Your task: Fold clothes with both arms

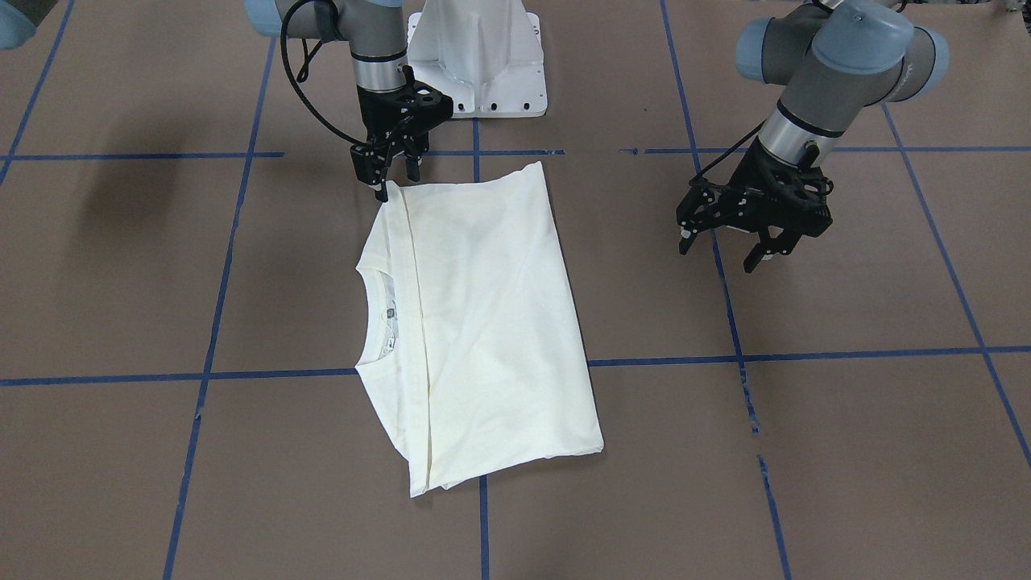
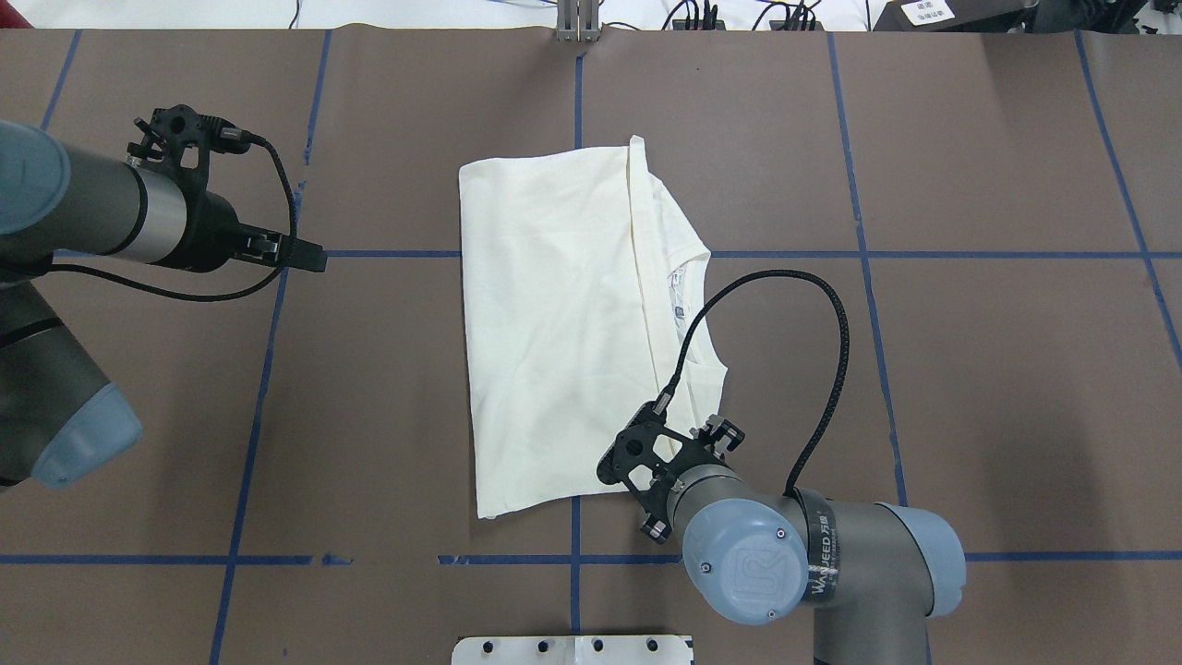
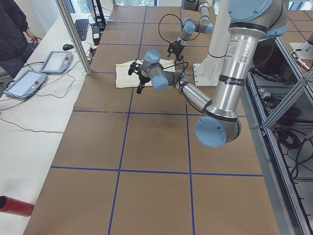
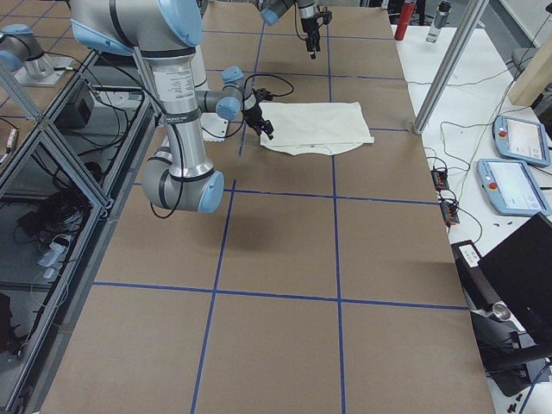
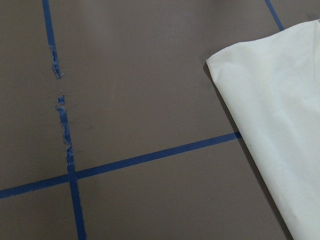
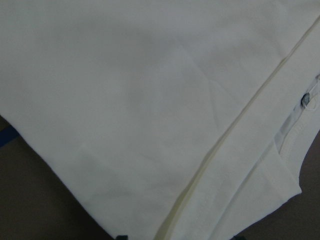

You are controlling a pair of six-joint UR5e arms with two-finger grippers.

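Observation:
The clothes are one cream shirt (image 1: 491, 322), folded into a rectangle with its plain side up, at the table's middle (image 2: 554, 323). Its collar (image 1: 378, 314) peeks out along one long edge. My right gripper (image 1: 396, 184) is open at the shirt's corner nearest the robot base, one fingertip (image 1: 381, 193) touching the cloth. In the right wrist view the fabric (image 6: 150, 100) fills the frame and the finger tips show wide apart at the bottom edge. My left gripper (image 1: 719, 251) hangs open and empty over bare table, well to the side of the shirt. The left wrist view catches another corner of the shirt (image 5: 270, 115).
The white pedestal base (image 1: 479, 72) stands just behind the shirt. Blue tape lines (image 1: 475, 362) grid the brown table. Along the far side lie touch pendants (image 3: 56, 61) and cables beside a metal post (image 3: 73, 34). A person (image 3: 14, 24) stands there.

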